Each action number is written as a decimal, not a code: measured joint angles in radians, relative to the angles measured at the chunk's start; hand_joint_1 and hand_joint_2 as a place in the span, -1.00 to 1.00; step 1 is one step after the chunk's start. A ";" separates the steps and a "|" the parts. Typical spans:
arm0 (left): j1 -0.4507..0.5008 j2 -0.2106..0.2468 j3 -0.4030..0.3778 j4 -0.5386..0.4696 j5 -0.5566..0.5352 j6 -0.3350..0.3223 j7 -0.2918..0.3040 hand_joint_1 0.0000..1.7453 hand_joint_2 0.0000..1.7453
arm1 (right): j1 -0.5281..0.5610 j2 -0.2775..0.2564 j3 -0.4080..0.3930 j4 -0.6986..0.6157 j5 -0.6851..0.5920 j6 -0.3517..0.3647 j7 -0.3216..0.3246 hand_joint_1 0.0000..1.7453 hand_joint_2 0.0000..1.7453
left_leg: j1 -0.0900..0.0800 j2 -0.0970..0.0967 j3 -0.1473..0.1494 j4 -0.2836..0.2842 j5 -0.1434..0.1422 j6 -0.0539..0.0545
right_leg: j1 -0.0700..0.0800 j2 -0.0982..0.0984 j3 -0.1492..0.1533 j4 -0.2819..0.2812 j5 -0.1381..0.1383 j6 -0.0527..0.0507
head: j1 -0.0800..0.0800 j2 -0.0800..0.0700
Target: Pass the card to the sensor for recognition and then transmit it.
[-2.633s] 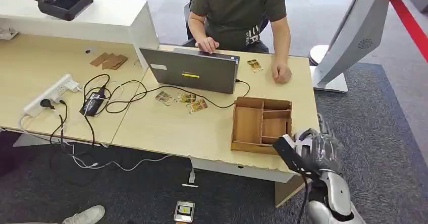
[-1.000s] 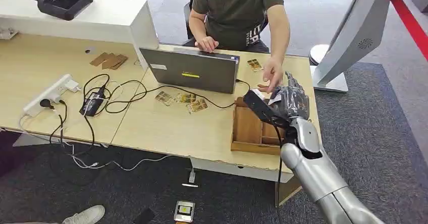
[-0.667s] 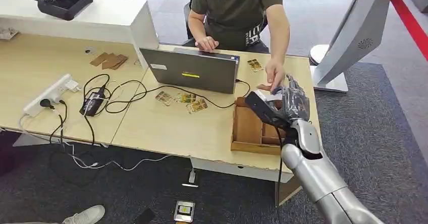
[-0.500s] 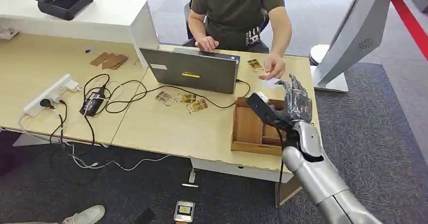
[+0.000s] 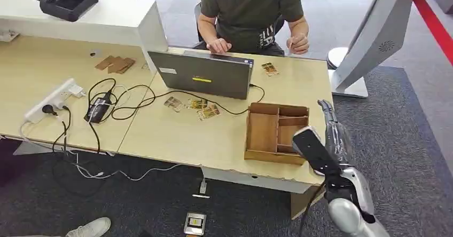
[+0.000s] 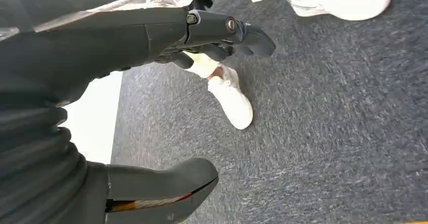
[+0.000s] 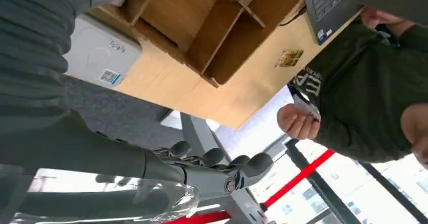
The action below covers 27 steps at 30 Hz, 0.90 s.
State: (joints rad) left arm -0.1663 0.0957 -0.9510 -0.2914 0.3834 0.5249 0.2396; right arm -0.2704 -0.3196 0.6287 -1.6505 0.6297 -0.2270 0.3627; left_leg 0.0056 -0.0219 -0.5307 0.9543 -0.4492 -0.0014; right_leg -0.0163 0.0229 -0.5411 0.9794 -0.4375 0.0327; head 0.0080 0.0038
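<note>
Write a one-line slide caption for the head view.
Robot's empty right hand beside the wooden tray; seated person holds a card.

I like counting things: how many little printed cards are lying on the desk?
4: three in a row in front of the laptop, one to the right of it. Others may be hidden.

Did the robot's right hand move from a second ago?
Yes. The right hand pulled back from over the wooden tray toward the robot, to the table's right edge.

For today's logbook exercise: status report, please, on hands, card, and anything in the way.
Right hand open beside wooden tray. Left hand open, hanging over carpet. Card in person's hand. Nothing in the way.
</note>
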 joint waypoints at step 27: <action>0.006 0.002 0.039 0.000 0.004 0.004 0.014 -1.00 1.00 | 0.055 0.011 0.125 0.131 0.466 0.130 0.107 -1.00 1.00 | 0.000 0.000 0.000 0.000 0.000 0.000 | 0.000 0.000 0.001 0.000 0.000 0.000 | 0.000 0.000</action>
State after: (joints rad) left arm -0.1600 0.0980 -0.9117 -0.2914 0.3876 0.5287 0.2533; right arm -0.2154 -0.3090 0.7538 -1.5194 1.0960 -0.0965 0.4696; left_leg 0.0059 -0.0221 -0.5308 0.9543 -0.4489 -0.0015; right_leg -0.0161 0.0228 -0.5404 0.9797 -0.4374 0.0327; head 0.0080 0.0038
